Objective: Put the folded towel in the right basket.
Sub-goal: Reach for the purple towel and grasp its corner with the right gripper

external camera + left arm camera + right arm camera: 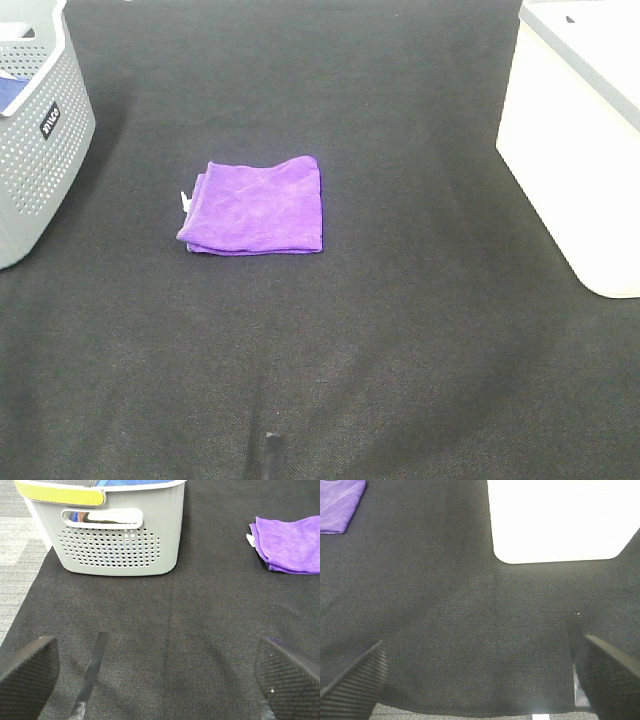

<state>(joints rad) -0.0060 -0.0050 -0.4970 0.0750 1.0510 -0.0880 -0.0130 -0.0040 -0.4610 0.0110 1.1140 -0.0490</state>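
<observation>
The task is at its start, nothing grasped; the left gripper [157, 680] hovers well above the black mat [400, 330] near the grey basket [40, 130], jaws wide apart, empty; the folded towel [255, 207] lies flat mid-mat, well apart from the white right basket [575, 140]; the right gripper [477, 677], likewise spread and empty, probably must reach over and pinch the towel's edge.
</observation>
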